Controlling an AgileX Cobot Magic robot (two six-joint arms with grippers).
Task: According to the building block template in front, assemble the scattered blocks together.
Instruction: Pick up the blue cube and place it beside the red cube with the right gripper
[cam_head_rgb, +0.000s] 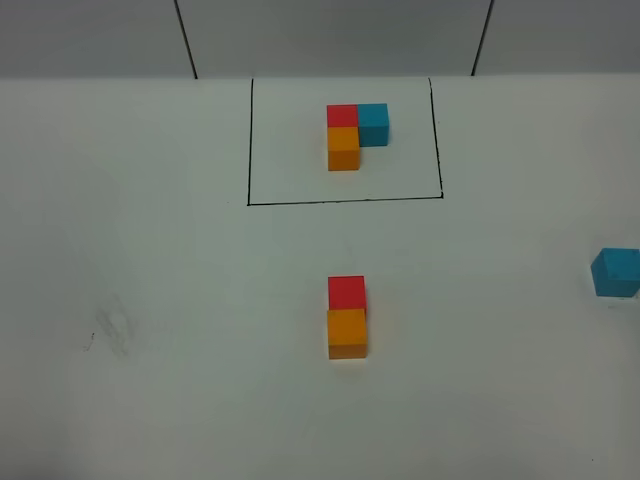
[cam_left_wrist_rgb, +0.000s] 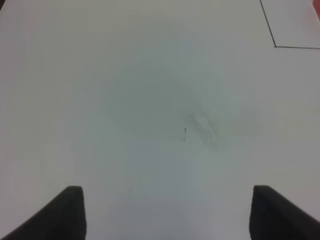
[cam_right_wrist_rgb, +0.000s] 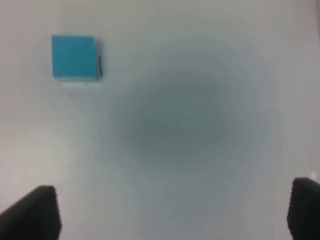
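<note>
The building block template (cam_head_rgb: 355, 135) stands at the back of the table: red, blue and orange cubes in an L inside a black drawn rectangle. Nearer the front, a loose red cube (cam_head_rgb: 347, 292) touches a loose orange cube (cam_head_rgb: 347, 333) just in front of it. A loose light blue cube (cam_head_rgb: 615, 272) sits alone at the far right edge, also in the right wrist view as the blue cube (cam_right_wrist_rgb: 74, 57). My right gripper (cam_right_wrist_rgb: 172, 212) hangs open over bare table, apart from that cube. My left gripper (cam_left_wrist_rgb: 167, 212) is open and empty. Neither arm shows in the exterior view.
A faint grey smudge (cam_head_rgb: 108, 330) marks the white table at the left, also seen as a smudge (cam_left_wrist_rgb: 202, 130) below my left gripper. A corner of the black rectangle (cam_left_wrist_rgb: 275, 46) shows in the left wrist view. Two dark seams (cam_head_rgb: 185, 38) run down the back wall.
</note>
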